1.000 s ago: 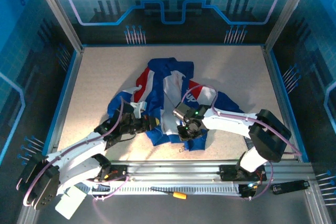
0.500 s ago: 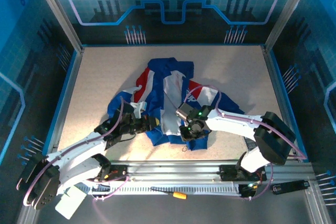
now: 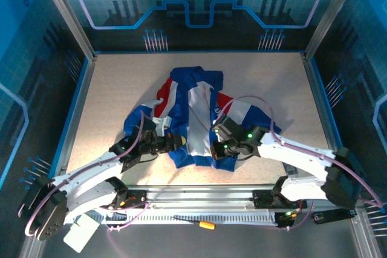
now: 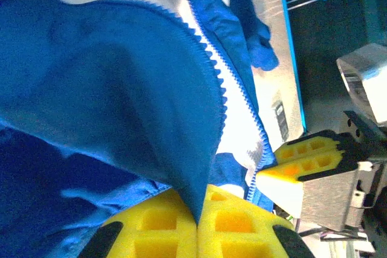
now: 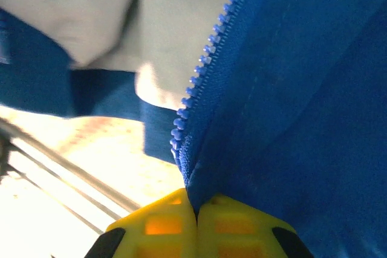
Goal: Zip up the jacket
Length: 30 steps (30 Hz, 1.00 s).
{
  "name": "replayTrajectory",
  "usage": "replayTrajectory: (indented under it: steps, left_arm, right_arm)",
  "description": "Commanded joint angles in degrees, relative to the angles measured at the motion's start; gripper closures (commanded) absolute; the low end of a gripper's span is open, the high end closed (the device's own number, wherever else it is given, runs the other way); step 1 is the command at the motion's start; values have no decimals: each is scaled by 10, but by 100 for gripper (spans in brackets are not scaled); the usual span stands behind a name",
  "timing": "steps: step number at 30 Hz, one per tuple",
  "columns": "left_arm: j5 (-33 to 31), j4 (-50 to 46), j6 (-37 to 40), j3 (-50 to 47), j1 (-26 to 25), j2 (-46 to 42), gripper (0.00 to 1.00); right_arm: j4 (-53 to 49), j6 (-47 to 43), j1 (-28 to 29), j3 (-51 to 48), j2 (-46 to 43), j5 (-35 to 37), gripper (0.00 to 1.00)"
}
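Top external view: one jacket (image 3: 193,98), blue with red and white bands, lies rumpled at the middle of the pale tabletop (image 3: 115,83), its front open and unzipped. Two arms reach in from the bottom edge. Left of centre, the left gripper (image 3: 174,142) is pinched on the jacket's near hem. The left wrist view shows its two yellow pads (image 4: 154,219) pressed together on a fold of blue fabric, with one row of zipper teeth (image 4: 211,83) curving above. Just to the right, the right gripper (image 3: 219,149) clamps the hem close by. The right wrist view shows its two pads (image 5: 242,222) closed on blue cloth beside one line of blue teeth. One yellow-handled screwdriver (image 3: 202,224) lies on the rail at the bottom.
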Motion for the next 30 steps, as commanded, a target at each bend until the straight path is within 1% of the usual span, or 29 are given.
replayTrajectory:
  steps: [1,6,9,14,19,24,28,30]
  left_arm:
    - [-5,47,31,38,-16,-10,100]
    - [2,162,37,54,-31,19,100]
    - [10,211,45,71,-42,40,100]
    - [39,290,62,74,-52,76,100]
    - [68,402,52,48,-49,103,99]
    - [112,427,46,40,-36,101,99]
    - [130,468,8,20,-21,95,100]
    - [140,466,5,19,-21,90,100]
  right_arm:
    - [96,-10,-27,-27,-46,-59,100]
    - [231,7,-90,-81,-93,-152,100]
    - [280,7,-118,-94,-114,-188,100]
    - [264,-36,-136,-70,-135,-217,100]
    - [268,-81,-168,-66,-155,-291,100]
    - [285,-108,-221,-64,-173,-378,100]
    - [275,-132,-243,-50,-179,-401,100]
    - [283,-135,-251,-44,-178,-416,100]
